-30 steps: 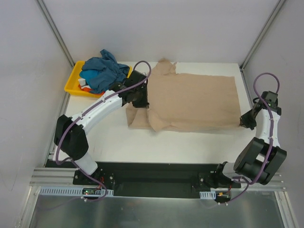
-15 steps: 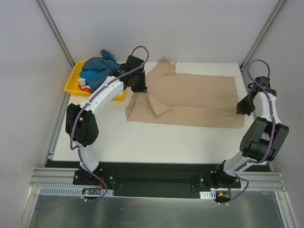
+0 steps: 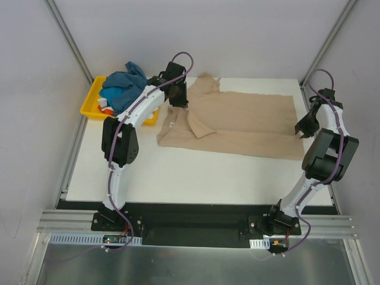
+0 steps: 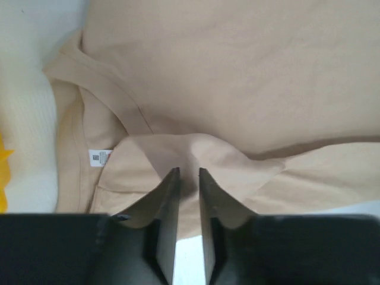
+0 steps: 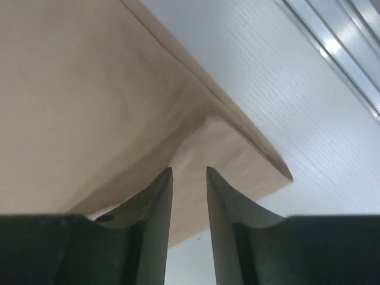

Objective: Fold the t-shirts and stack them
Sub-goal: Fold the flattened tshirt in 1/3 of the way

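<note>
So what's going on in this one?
Both arms are working on the large beige-tan cloth t-shirt spread on the white table. The left gripper is opening above a fold near the collar end, the right gripper above a hem corner at the opposite end. A crumpled teal-blue shirt waits in the shallow yellow plastic tray at the far left.

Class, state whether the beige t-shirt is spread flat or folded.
Partly folded: left gripper and right gripper are opening above the beige t-shirt, a flap doubled over its body.
</note>
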{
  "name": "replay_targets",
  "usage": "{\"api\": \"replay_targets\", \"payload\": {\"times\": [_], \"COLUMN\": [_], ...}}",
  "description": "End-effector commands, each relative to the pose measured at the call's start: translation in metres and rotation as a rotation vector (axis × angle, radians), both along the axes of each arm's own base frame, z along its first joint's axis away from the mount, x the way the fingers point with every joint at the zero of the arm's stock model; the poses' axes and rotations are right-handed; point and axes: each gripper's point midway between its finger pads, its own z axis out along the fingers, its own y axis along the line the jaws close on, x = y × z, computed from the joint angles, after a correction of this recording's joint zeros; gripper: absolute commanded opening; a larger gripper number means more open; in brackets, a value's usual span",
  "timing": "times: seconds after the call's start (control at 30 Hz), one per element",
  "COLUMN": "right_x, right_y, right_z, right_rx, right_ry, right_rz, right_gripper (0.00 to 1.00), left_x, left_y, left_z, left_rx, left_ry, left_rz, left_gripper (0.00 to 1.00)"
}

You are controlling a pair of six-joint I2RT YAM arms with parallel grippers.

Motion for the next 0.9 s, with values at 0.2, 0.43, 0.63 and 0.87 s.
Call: {"api": "replay_targets", "payload": {"times": [0.2, 0.43, 0.63, 0.87], "right_x": [0.004, -0.013, 0.006, -0.019], "right_y": [0.025, 0.095, 0.122, 0.124], "right_z": [0.055, 0.019, -0.013, -0.054], "right_rx": [-0.086, 0.084, 0.150, 0.175], "right_ry": [-0.110, -0.141, -0.058, 0.062], "right_rz": [0.193, 0.328, 0.412, 0.393], "right_gripper": [0.94, 0.97, 0.97, 0.97], "left_x": [-0.008, -0.064, -0.064, -0.098], "left_y": [0.023, 0.010, -0.005, 0.010], "left_z": [0.043, -0.011, -0.048, -0.097], "left_rx": [0.012, -0.047, -0.090, -0.056], "left_ry": [-0.059, 0.123, 0.214, 0.328], "left_rz": [0.049, 0.018, 0.004, 0.047], "left_gripper": [0.99, 0.99, 0.99, 0.99]}}
